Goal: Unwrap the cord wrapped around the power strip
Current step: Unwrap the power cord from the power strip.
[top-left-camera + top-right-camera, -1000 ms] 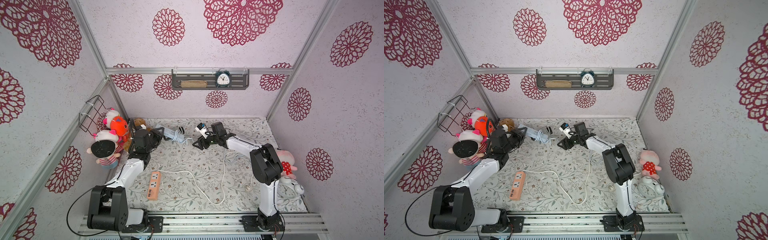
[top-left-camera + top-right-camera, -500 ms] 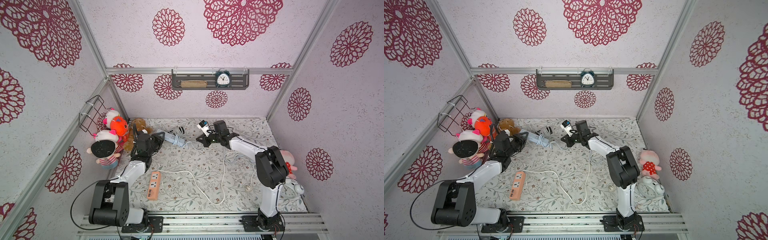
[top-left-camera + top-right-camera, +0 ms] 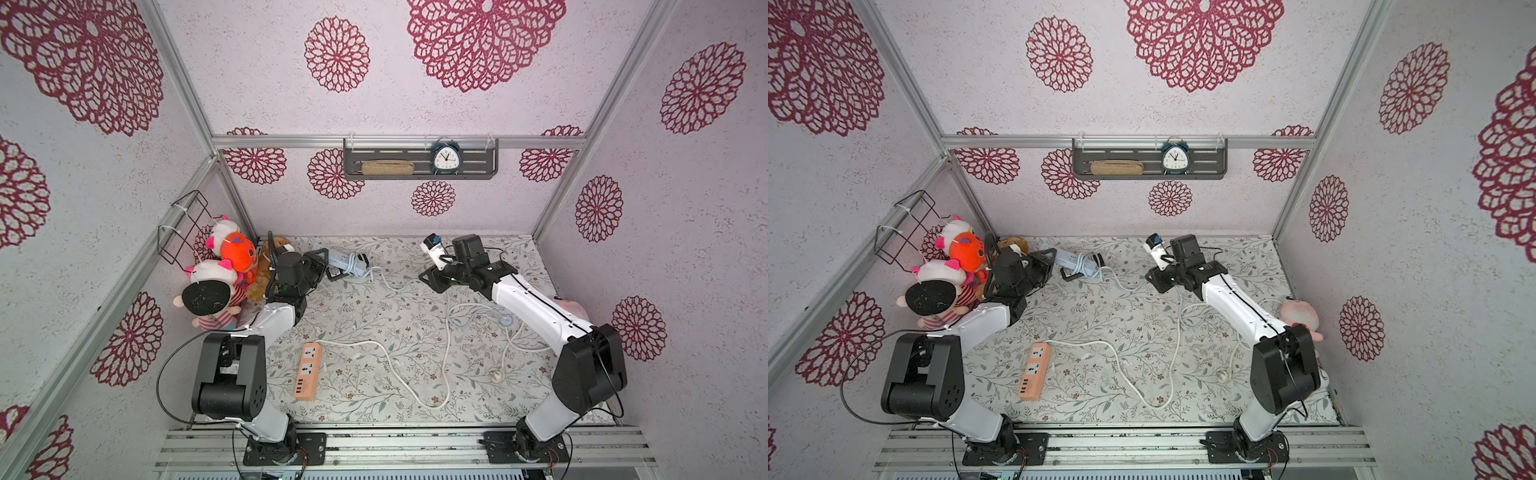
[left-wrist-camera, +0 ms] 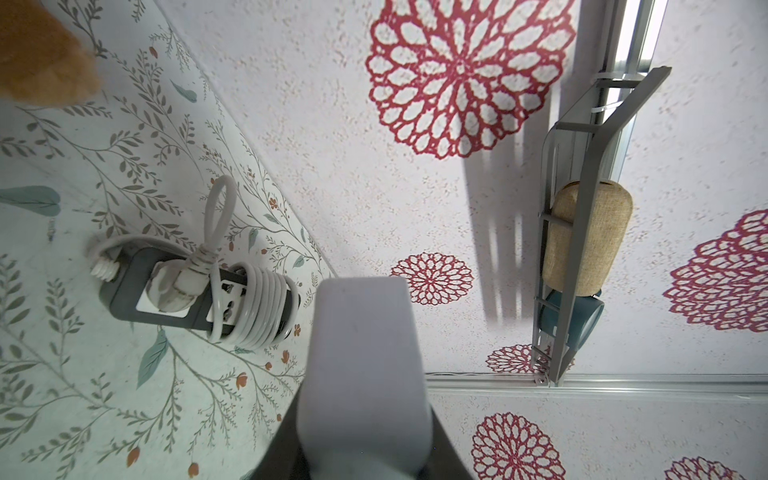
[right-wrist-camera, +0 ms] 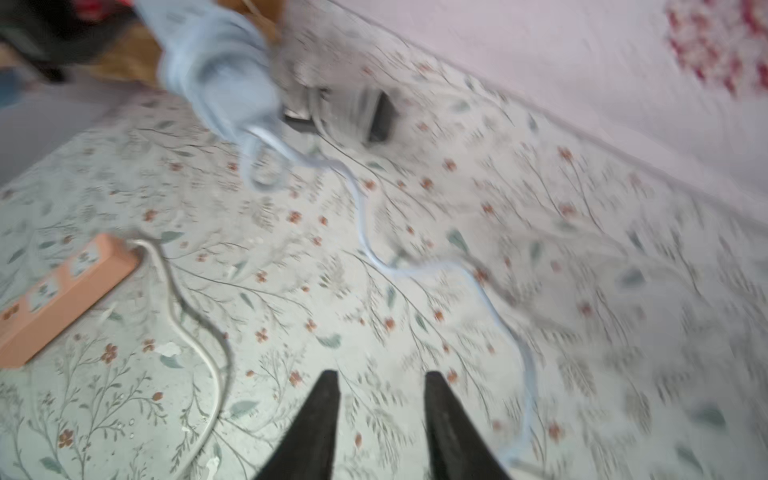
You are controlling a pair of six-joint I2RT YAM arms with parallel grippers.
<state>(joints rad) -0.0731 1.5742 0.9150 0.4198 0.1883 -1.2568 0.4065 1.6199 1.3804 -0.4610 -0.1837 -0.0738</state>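
The left gripper [image 3: 319, 266] clenches the power strip [image 3: 337, 258] by its near end, anchoring it; the right gripper [image 3: 429, 279], released and empty, hovers beside the cord [image 3: 390, 286] trailing just ahead, likely to grasp it.

Left arm [image 3: 274, 320] and right arm [image 3: 536, 309] reach rearward; left hand [image 3: 323, 266] clamped tight, right hand [image 5: 381, 374] angled down, jaws apart, empty.
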